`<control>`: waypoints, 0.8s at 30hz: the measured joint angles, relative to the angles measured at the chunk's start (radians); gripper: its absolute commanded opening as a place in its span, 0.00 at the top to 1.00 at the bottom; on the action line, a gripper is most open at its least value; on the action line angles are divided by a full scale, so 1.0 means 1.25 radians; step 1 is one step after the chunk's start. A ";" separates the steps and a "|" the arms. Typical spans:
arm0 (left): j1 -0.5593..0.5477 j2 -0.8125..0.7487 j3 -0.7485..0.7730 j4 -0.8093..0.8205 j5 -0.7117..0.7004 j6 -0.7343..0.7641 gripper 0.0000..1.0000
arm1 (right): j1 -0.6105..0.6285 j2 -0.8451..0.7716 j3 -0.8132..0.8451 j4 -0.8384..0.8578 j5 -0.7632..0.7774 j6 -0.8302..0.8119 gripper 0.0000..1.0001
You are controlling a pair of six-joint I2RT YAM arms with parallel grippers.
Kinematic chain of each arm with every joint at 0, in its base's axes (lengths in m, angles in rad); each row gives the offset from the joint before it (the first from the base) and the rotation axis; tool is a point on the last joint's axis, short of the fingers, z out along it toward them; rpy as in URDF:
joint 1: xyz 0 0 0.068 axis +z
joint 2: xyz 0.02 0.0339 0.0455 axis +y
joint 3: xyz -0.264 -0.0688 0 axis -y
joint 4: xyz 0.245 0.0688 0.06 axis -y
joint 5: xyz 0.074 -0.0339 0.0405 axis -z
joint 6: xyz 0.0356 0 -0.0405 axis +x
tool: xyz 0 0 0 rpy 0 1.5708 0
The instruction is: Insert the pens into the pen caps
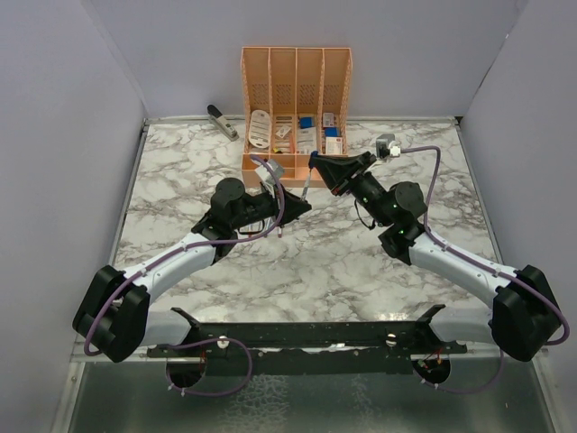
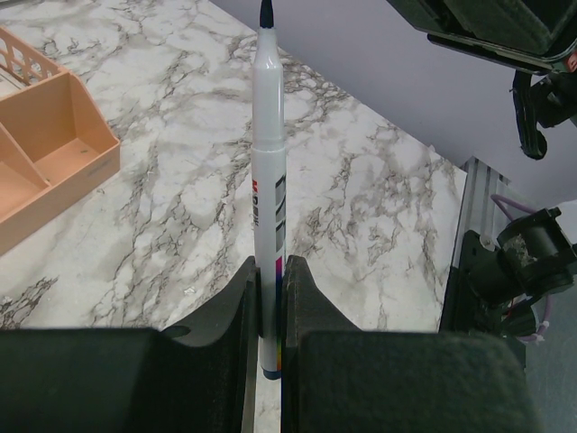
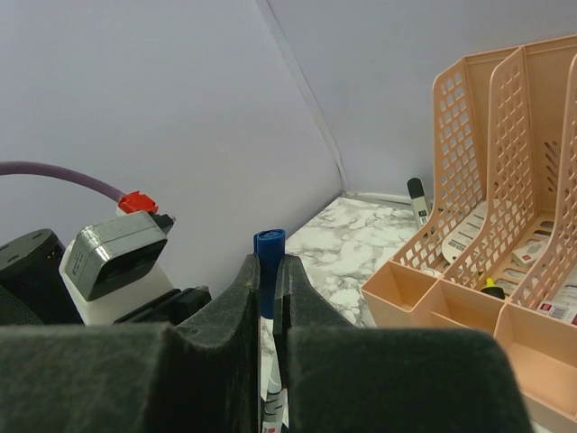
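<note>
My left gripper [image 1: 295, 204] [image 2: 270, 267] is shut on a whitish-grey pen [image 2: 269, 162] near its back end. The pen points away from the wrist, and its dark blue tip [image 2: 267, 13] is bare. In the top view the pen [image 1: 305, 187] slants up towards my right gripper [image 1: 315, 162]. My right gripper [image 3: 268, 263] is shut on a blue pen cap [image 3: 269, 245], held just above the pen's tip. The pen's body shows below the cap between the right fingers [image 3: 276, 408]. A yellow cap [image 3: 491, 288] lies in an organiser compartment. The other pens and caps are not clearly visible.
The orange organiser [image 1: 296, 167] [image 3: 469, 225] [image 2: 54, 171] stands at the back centre, right behind both grippers, with blue-and-white boxes in it. A grey stapler [image 1: 223, 122] [image 3: 417, 200] lies at the back left. Grey walls enclose the marble table [image 1: 315, 262].
</note>
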 measured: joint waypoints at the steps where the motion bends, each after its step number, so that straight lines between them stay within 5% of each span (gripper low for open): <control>1: 0.000 0.000 0.000 0.000 0.000 0.000 1.00 | 0.001 0.000 0.000 0.000 0.000 0.000 0.99; 24: 0.001 -0.021 0.000 -0.002 0.001 0.006 1.00 | 0.004 0.001 -0.004 0.002 0.016 -0.015 0.99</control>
